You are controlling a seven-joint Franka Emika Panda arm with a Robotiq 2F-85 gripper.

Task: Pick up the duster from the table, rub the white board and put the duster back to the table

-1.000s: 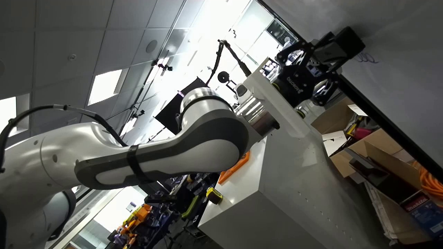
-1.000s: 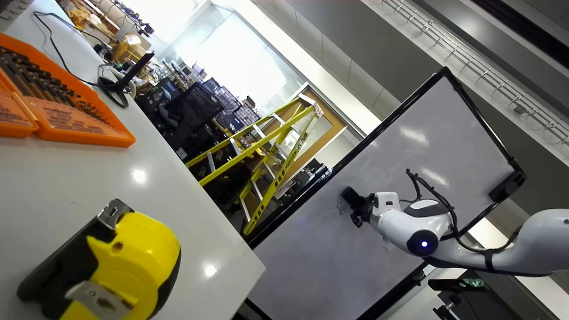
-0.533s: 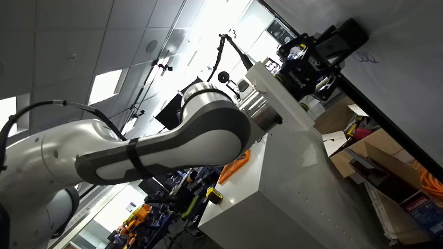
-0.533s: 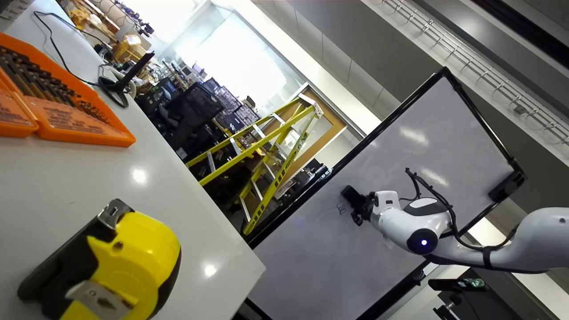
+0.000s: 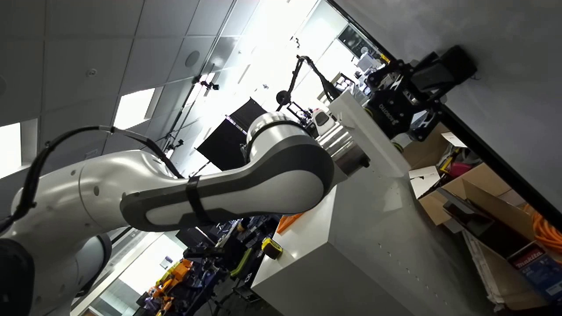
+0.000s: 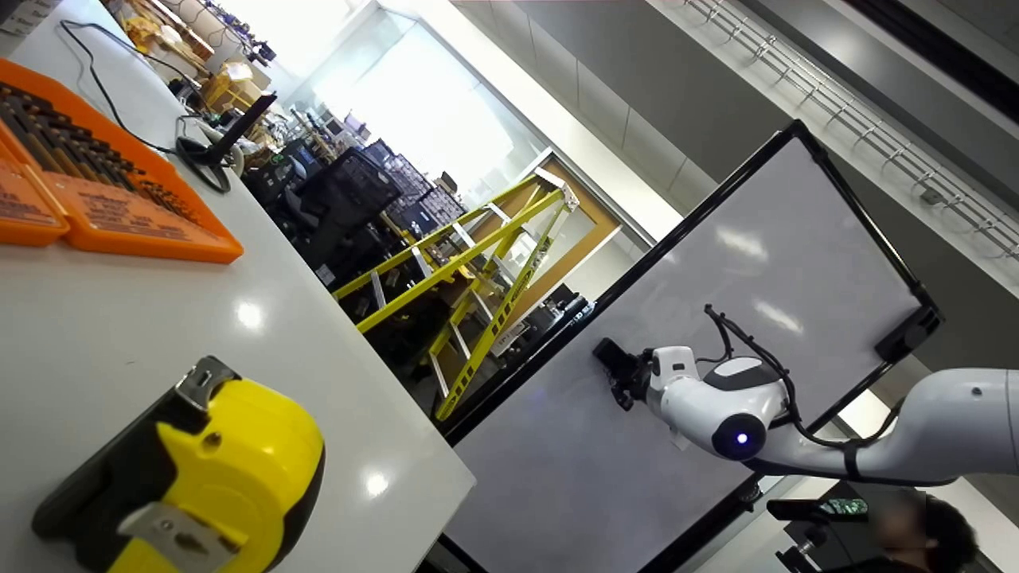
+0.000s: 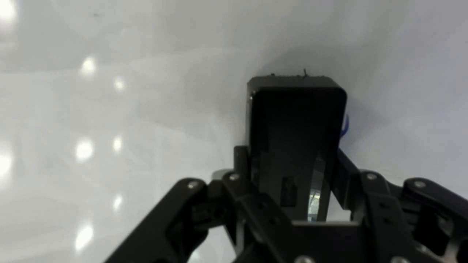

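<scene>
The duster is a black block point(image 7: 296, 120) held between the fingers of my gripper point(image 7: 291, 166). The duster also shows in both exterior views point(image 5: 459, 66) point(image 6: 611, 355), with my gripper point(image 5: 432, 81) shut on its sides. Its far face is at the white board point(image 6: 573, 454), touching it or very close. The white board point(image 7: 164, 109) fills the wrist view behind the duster. A small bit of a blue pen mark point(image 7: 344, 126) shows at the duster's right edge in the wrist view; the rest of it is hidden behind the duster.
The white table point(image 6: 342, 414) holds a yellow tape measure point(image 6: 231, 469) and an orange drill-bit case point(image 6: 135, 191). A yellow ladder point(image 6: 478, 294) stands behind. Cardboard boxes point(image 5: 478, 193) lie below the board's dark border. A person point(image 6: 931, 533) is at the lower right in an exterior view.
My gripper has carried the duster along the board over the pen scribble. The scribble showed beside the duster before and is now almost all covered. A person has come into view.
</scene>
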